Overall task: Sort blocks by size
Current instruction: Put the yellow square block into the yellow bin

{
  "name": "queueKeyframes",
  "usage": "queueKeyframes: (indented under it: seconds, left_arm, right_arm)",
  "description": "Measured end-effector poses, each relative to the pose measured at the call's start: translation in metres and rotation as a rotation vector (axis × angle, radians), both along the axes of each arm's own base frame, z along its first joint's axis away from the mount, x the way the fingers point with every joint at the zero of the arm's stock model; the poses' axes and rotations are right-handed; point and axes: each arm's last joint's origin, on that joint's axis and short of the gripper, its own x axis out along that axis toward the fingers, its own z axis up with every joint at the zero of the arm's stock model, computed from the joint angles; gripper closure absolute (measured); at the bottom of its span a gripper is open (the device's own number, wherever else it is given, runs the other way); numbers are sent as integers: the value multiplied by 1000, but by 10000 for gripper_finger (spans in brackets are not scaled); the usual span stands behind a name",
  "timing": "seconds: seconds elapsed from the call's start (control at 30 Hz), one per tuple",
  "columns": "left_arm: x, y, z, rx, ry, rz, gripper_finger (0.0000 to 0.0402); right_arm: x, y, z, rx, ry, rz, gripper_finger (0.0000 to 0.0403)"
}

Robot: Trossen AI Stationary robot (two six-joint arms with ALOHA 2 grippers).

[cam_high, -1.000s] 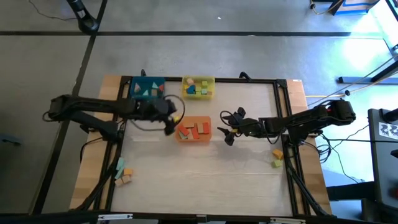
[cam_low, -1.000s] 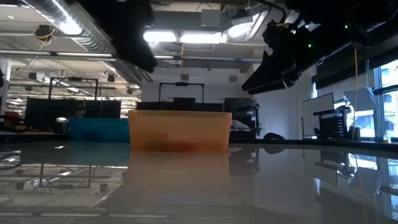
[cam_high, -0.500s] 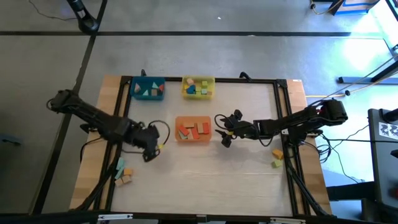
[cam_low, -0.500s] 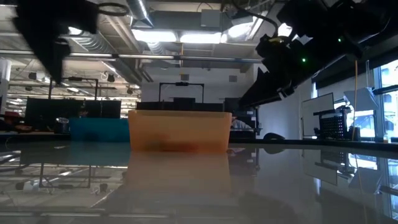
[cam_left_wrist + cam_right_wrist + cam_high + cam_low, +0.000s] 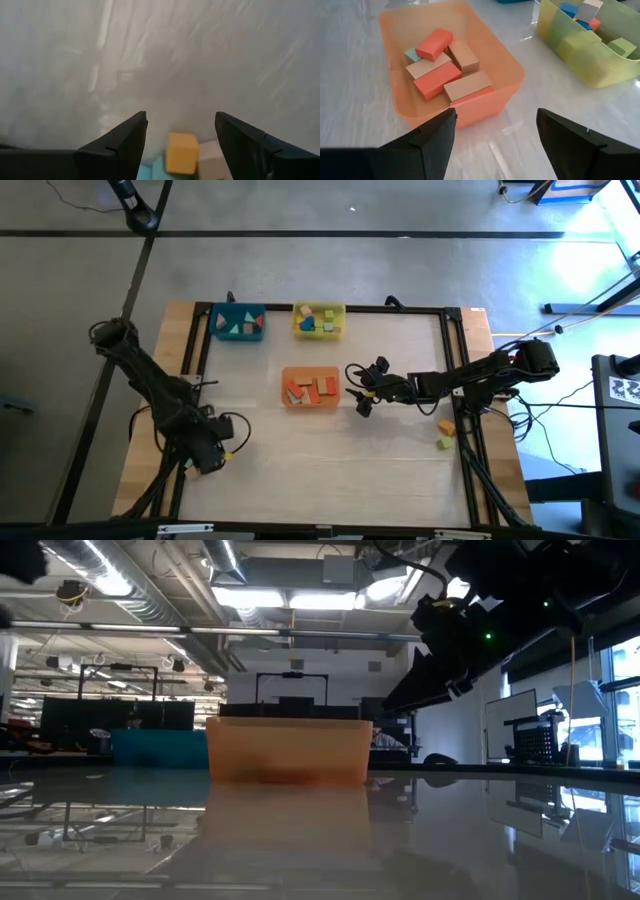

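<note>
The left gripper hangs over the near-left corner of the table, its jaws spread wide with nothing between them. Straight ahead of its fingers lie an orange-yellow cube, a pale wood block touching it, and a light blue piece just beside them; from above this little heap of blocks is mostly covered by the gripper. The right gripper hovers just right of the orange tray, jaws open and empty. That tray holds red and natural wood blocks lying close together, with one pale blue piece at the near-left corner. At the far edge stand the blue tray on the left and the yellow tray next to it, each with several small blocks inside. Two more loose blocks rest near the table's right edge, by the right arm
</note>
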Motion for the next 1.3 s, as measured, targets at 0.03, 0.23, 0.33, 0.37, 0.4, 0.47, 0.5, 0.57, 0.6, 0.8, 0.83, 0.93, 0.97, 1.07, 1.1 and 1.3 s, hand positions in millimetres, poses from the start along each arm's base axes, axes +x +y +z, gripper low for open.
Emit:
queueKeyframes:
  seconds: [0.03, 0.23, 0.33, 0.37, 0.4, 0.47, 0.5, 0.57, 0.6, 0.8, 0.83, 0.93, 0.97, 1.07, 1.1, 1.3]
  left_arm:
    - [-3, -2, -4, 10, 13, -5, 180]
    - [-16, -6, -23, 16, 80, -7, 181]
    - [-19, -11, -28, -22, 80, -24, 181]
    - [-20, -12, -28, -30, 83, -39, 181]
    - [-21, -13, -28, -32, 84, -49, 181]
    - [-23, -14, -28, -26, 90, -60, 181]
    - [-24, -14, -28, -23, 92, -65, 181]
    - [-25, -14, -28, -17, 94, -68, 181]
    - [-26, -14, -28, -17, 92, -69, 181]
    - [-26, -19, -33, -6, 98, -70, 181]
    - [-27, -20, -34, -1, 100, -77, 181]
    - [-25, -23, -38, 11, 108, -85, 181]
    - [-25, -23, -39, 13, 114, -85, 181]
    - [-24, -25, -44, 20, 144, -86, 181]
    - [-24, -25, -46, 28, 152, -85, 181]
    - [-23, -29, -55, 51, 199, -84, 181]
  right_arm:
    - [0, 0, 0, 0, 0, 0, 127]
    - [0, 0, 0, 0, 0, 0, 127]
    - [0, 0, 0, 0, 0, 0, 127]
    - [0, 0, 0, 0, 0, 0, 127]
    - [0, 0, 0, 0, 1, 0, 127]
    - [0, 0, 0, 0, 0, 0, 127]
    - [0, 0, 0, 0, 0, 0, 127]
    - [0, 0, 0, 0, 0, 0, 127]
    - [0, 0, 0, 0, 0, 0, 127]
    - [0, 0, 0, -1, 4, 1, 127]
    - [0, 0, 0, -1, 4, 1, 127]
    - [0, 0, 0, -1, 4, 1, 127]
    - [0, 0, 0, -1, 4, 1, 127]
    - [0, 0, 0, -1, 4, 1, 127]
    - [0, 0, 0, -1, 4, 1, 127]
    - [0, 0, 0, -1, 5, 1, 127]
